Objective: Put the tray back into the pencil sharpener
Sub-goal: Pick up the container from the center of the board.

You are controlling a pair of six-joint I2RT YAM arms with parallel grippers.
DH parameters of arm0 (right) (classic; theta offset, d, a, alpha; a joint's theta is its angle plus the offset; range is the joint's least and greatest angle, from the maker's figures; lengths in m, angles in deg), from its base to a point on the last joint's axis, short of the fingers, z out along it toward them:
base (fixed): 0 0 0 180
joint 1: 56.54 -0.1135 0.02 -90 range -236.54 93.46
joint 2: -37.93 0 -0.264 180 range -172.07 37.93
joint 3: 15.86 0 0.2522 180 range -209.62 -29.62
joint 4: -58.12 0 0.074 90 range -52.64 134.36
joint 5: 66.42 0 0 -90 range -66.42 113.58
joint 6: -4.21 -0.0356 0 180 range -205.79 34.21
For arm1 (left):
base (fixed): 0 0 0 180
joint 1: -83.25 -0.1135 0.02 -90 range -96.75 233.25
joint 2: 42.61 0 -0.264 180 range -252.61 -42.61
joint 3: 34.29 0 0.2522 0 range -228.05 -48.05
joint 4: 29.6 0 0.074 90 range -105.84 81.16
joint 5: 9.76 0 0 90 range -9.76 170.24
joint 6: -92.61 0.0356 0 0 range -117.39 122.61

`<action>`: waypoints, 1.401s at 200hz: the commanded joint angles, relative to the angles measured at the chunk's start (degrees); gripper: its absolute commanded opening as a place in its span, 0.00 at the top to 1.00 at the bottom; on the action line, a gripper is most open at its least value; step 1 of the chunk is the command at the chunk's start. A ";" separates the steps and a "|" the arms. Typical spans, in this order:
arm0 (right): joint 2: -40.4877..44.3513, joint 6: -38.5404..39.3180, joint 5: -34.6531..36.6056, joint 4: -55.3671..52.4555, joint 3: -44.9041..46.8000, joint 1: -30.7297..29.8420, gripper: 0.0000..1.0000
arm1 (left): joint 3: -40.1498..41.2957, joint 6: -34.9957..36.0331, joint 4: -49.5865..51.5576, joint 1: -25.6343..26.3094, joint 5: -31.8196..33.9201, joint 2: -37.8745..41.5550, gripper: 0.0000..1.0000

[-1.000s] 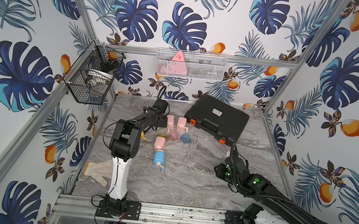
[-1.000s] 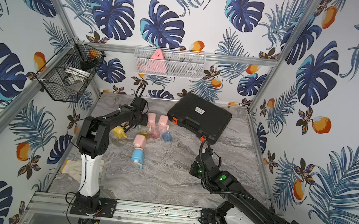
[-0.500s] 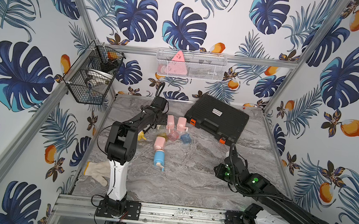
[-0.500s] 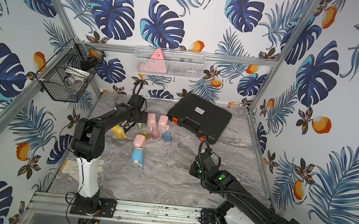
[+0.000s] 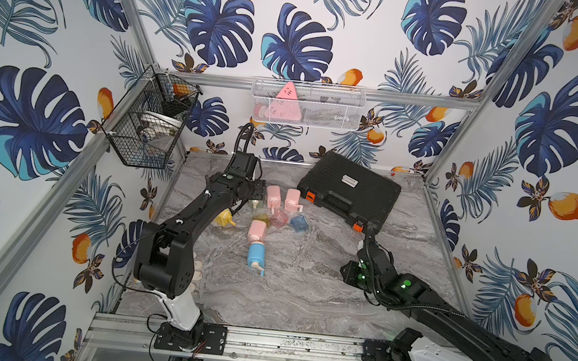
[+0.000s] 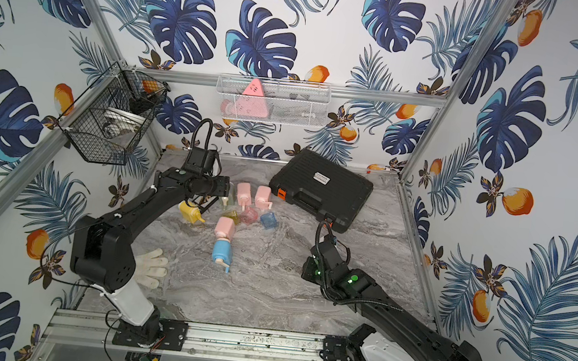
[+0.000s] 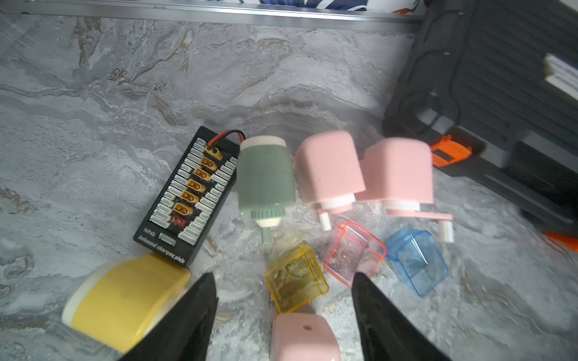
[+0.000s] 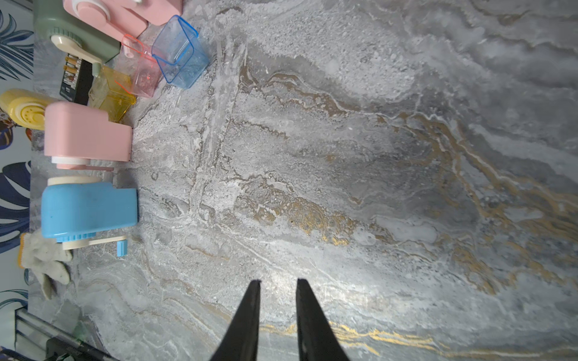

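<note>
1. Trays lie loose on the bench [image 8: 375, 175]: a yellow tray [image 7: 297, 278], a red tray [image 7: 355, 253] and a blue tray [image 7: 416, 261], close together in a row. None sits in a sharpener.
2. Sharpener bodies lie on their sides around them: a green sharpener [image 7: 266, 178], a yellow sharpener [image 7: 125, 300], three pink sharpeners [image 7: 305, 337] and a blue sharpener [image 5: 256, 254].
3. Over the last second my left arm has swung its elbow toward the left wall. The trays have not moved, so I judge I am still lining up.
4. My left fingers [image 7: 194, 312] stand about half open and empty. In the wrist view the yellow tray lies between them.
5. My right fingers [image 8: 247, 312] are nearly closed with a narrow gap and empty, over bare bench, well apart from the cluster.
</note>
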 commanded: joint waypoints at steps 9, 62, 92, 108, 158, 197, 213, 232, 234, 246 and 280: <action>-5.51 3.29 -2.22 2.58 -3.50 -0.33 0.73 | 5.63 -0.25 -4.07 -0.16 -4.81 6.65 0.30; -18.76 8.23 1.90 4.43 -12.80 -0.69 0.71 | 11.32 2.13 -8.58 -0.13 -7.10 12.42 0.30; -27.29 14.57 0.41 5.19 -19.87 -0.69 0.67 | 11.27 2.86 -8.76 -0.10 -6.03 12.81 0.30; -32.67 18.39 -0.18 3.66 -24.66 -0.77 0.66 | 12.94 1.98 -10.73 -0.26 -6.07 13.53 0.30; -46.01 26.45 1.13 -0.81 -39.54 -0.91 0.65 | 13.75 0.01 -11.80 -1.73 -9.32 14.32 0.31; -54.85 29.47 2.91 -4.31 -49.50 -1.48 0.64 | 15.21 -1.59 -13.01 -3.70 -10.90 15.77 0.31; -57.70 29.90 2.97 -5.02 -52.76 -1.61 0.64 | 15.92 -2.74 -14.14 -4.81 -12.98 16.09 0.31; -61.33 30.58 3.76 -6.19 -56.33 -1.99 0.63 | 16.03 -3.81 -14.55 -6.00 -14.64 15.71 0.31; -61.58 30.62 3.96 -6.28 -56.67 -2.00 0.64 | 16.00 -3.89 -14.55 -6.09 -14.73 15.65 0.31; -63.19 30.72 4.99 -6.80 -58.32 -2.01 0.63 | 15.83 -4.09 -14.38 -6.56 -15.19 15.50 0.31; -67.26 31.71 6.69 -8.28 -61.96 -2.00 0.63 | 16.27 -4.70 -15.08 -7.45 -16.16 16.07 0.32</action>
